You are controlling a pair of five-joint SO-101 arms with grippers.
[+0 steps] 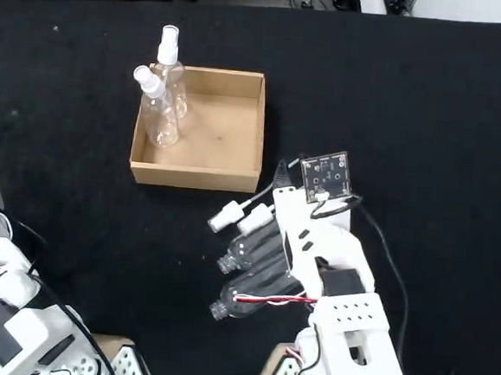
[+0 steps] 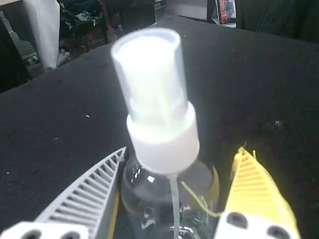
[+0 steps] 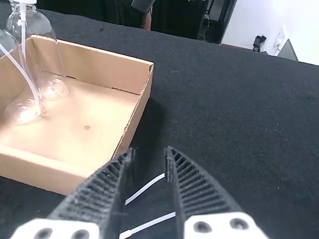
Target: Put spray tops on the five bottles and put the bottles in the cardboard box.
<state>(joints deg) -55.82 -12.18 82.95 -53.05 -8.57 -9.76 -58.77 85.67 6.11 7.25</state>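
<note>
Left wrist view: left gripper, with one grey ribbed finger and one yellow, clamps a clear plastic bottle fitted with a white spray top; the bottle's base is cut off. High view: brown cardboard box holds two capped clear bottles upright in one corner. Just beside the box, black ribbed right gripper, narrowly parted, empty. Under its arm, half hidden, lie two topless bottles.
</note>
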